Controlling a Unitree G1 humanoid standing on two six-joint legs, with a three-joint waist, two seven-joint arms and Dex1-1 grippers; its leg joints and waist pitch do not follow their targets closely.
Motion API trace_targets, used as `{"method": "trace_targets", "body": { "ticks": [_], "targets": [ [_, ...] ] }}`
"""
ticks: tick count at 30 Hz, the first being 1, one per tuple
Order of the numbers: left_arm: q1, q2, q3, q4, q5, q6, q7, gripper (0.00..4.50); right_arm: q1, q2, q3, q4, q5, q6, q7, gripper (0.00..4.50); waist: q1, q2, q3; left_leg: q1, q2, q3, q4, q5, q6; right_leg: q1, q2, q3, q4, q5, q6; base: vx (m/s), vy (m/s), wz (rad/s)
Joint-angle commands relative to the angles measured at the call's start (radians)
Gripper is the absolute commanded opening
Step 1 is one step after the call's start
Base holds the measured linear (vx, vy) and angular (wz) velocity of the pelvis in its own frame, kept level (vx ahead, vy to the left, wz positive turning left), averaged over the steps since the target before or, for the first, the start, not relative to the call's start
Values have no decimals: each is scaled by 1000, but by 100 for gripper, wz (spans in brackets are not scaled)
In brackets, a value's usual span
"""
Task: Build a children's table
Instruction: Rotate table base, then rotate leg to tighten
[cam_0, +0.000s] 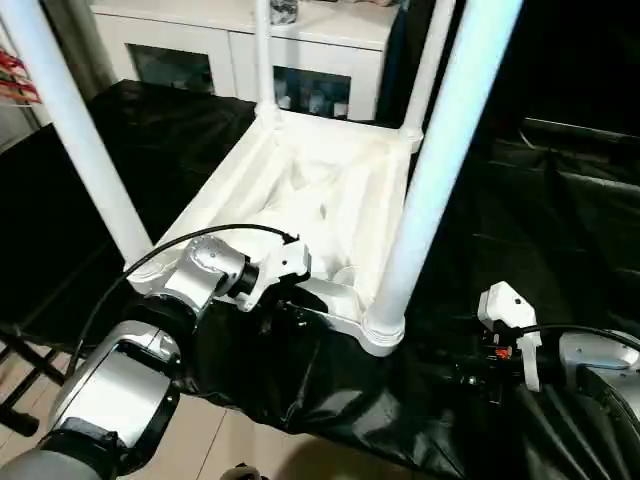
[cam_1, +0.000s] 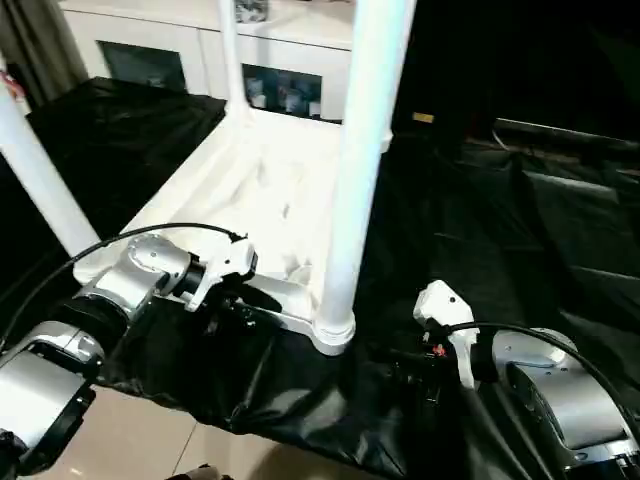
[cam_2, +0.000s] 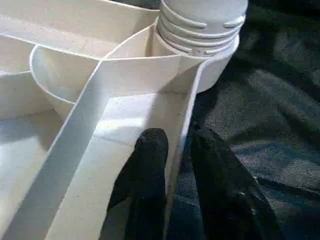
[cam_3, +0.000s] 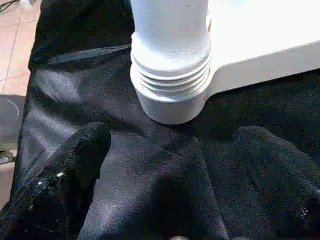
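White table (cam_0: 300, 190) upside down; left gripper (cam_2: 177, 150) pinching its rim wall; right gripper (cam_3: 170, 165) spread wide before leg socket (cam_3: 172, 95).

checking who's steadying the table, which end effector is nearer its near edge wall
Left. The left end effector straddles the tabletop's near edge wall, one finger each side. The right end effector stands open on the black cloth, short of the corner leg.
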Motion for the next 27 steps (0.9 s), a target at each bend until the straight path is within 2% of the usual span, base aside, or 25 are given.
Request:
{"method": "trace_targets", "body": {
  "ticks": [1,5,10,12,14,16,18,20,21,22,23,24,25,26,27],
  "targets": [
    [-22,1,7,11,12,-3,-22,69,-6,-14,2,-14,6,5,2,450,4,-7,-64,4,19,0,-60,-260,33,55,-61,36,-76,-290,-187,0,0,0],
    [-26,0,8,31,22,-7,-32,36,-9,-13,4,-12,4,7,4,450,3,-7,-65,3,18,0,-59,-248,36,57,-61,36,-74,-271,-192,0,0,0],
    [-15,-4,26,36,15,19,-37,10,-26,11,13,-3,-10,-14,-15,450,0,-7,-62,3,18,1,-61,-263,33,56,-62,35,-77,-302,-189,0,0,0],
    [19,-2,30,11,18,45,22,5,-58,62,22,18,-38,-47,-72,450,-7,-9,-61,1,17,-2,-64,-276,22,55,-64,34,-79,-340,-178,0,0,0],
    [38,-4,33,-6,27,48,71,5,-70,81,27,29,-46,-61,-89,450,-10,-11,-60,8,18,-2,-64,-292,19,51,-64,34,-84,-374,-170,0,0,0],
    [53,-11,42,-23,27,66,121,5,-81,94,33,39,-56,-71,-102,450,-12,-11,-59,5,18,-4,-66,-297,17,52,-65,34,-83,-384,-167,0,0,0],
    [109,-35,80,-108,5,115,207,5,-123,133,56,89,-112,-108,-167,450,-25,-29,-55,3,19,-4,-68,-306,15,49,-67,30,-85,-447,-147,0,0,0],
    [126,-37,83,-139,3,125,211,5,-138,142,63,106,-123,-109,-181,450,-33,-25,-53,0,15,-7,-68,-311,14,49,-67,26,-91,-507,-125,0,0,0],
    [157,-35,79,-192,1,135,205,5,-161,152,74,133,-141,-107,-197,450,-36,-34,-56,0,14,-6,-66,-292,21,48,-70,27,-95,-531,-102,0,0,0],
    [157,-35,79,-192,1,135,205,5,-161,152,74,133,-141,-107,-197,450,-39,-31,-54,-2,13,-6,-67,-289,24,47,-69,27,-96,-536,-99,0,0,0],
    [175,-32,77,-225,2,144,203,5,-177,156,85,153,-157,-113,-204,450,-37,-31,-56,3,15,-5,-65,-290,26,43,-71,27,-97,-538,-93,0,0,0],
    [194,-28,74,-260,4,147,200,5,-196,164,95,180,-170,-124,-207,450,-44,-30,-56,-1,15,-5,-66,-288,28,43,-68,27,-95,-524,-97,0,0,0],
    [210,-24,73,-296,4,158,202,5,-216,174,99,208,-172,-127,-205,450,-45,-28,-57,0,17,-5,-67,-289,27,43,-69,28,-93,-509,-104,0,0,0],
    [224,-19,71,-332,2,172,204,5,-236,185,100,236,-170,-131,-201,450,-47,-41,-61,-5,16,-5,-64,-266,34,47,-70,28,-84,-476,-111,0,0,0],
    [231,-14,67,-347,2,176,199,5,-253,196,100,257,-172,-139,-206,450,-46,-36,-60,-1,18,-2,-65,-260,38,41,-70,30,-85,-462,-118,0,0,0]
  ]
}}
